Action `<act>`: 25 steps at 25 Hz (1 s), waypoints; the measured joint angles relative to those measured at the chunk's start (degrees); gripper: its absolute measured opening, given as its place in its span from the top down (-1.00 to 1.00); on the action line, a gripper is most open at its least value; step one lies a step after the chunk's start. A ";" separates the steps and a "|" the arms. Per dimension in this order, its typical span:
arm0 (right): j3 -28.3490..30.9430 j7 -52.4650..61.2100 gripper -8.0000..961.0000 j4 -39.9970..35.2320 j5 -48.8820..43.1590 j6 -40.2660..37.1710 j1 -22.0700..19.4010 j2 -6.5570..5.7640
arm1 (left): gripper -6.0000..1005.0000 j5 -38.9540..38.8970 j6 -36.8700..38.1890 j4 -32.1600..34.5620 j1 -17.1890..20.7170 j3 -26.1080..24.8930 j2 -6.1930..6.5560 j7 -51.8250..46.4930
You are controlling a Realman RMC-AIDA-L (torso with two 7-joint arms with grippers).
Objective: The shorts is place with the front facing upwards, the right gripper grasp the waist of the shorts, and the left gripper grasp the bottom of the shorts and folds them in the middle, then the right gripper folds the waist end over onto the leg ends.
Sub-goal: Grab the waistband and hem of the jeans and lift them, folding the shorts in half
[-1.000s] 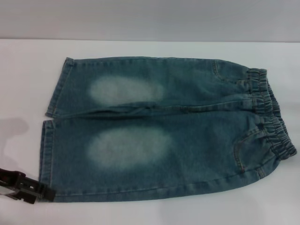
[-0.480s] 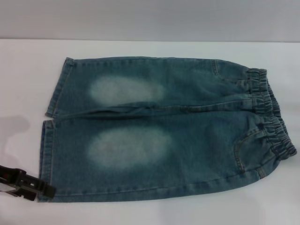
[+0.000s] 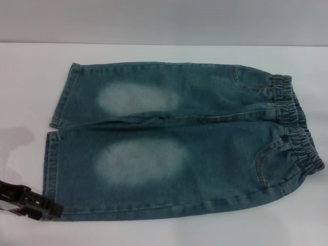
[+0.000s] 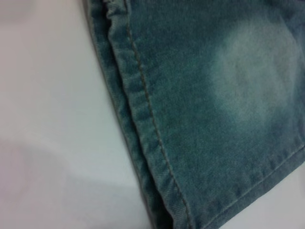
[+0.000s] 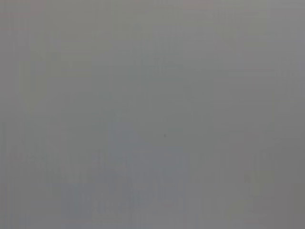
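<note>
No readable labels. Shorts point(image 3: 179, 141) lie flat on white tabletop point(image 3: 164, 54), grey wall behind, waist point(image 3: 294, 128) to robot's right. Left tool point(image 3: 51, 209) at near-left hem corner, open/closed unclear; right tool unseen

A white table point(image 3: 164, 54) carries the shorts point(image 3: 205, 154), spread flat with the front up. The waist point(image 3: 294, 123) lies toward the table's right edge, the leg ends point(image 3: 54, 148) toward its left, one leg nearer the front edge, the other behind it.
</note>
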 joint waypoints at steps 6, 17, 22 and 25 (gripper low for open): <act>-0.01 0.00 -0.26 0.04 0.00 0.07 0.00 0.00 | -0.68 -0.05 0.16 -0.01 -0.07 -0.40 -0.49 0.37; -0.01 0.00 -0.26 0.04 0.00 0.17 0.00 0.00 | -0.68 -0.38 0.75 0.17 -1.93 -0.63 -1.79 1.11; -0.06 0.00 -0.26 0.11 0.00 0.21 0.00 0.00 | -0.68 -0.26 0.53 0.42 -2.48 -0.63 -1.96 1.13; -0.10 0.00 -0.26 0.13 0.00 0.22 0.00 0.00 | -0.68 -0.13 0.34 0.52 -2.90 -0.63 -1.96 1.20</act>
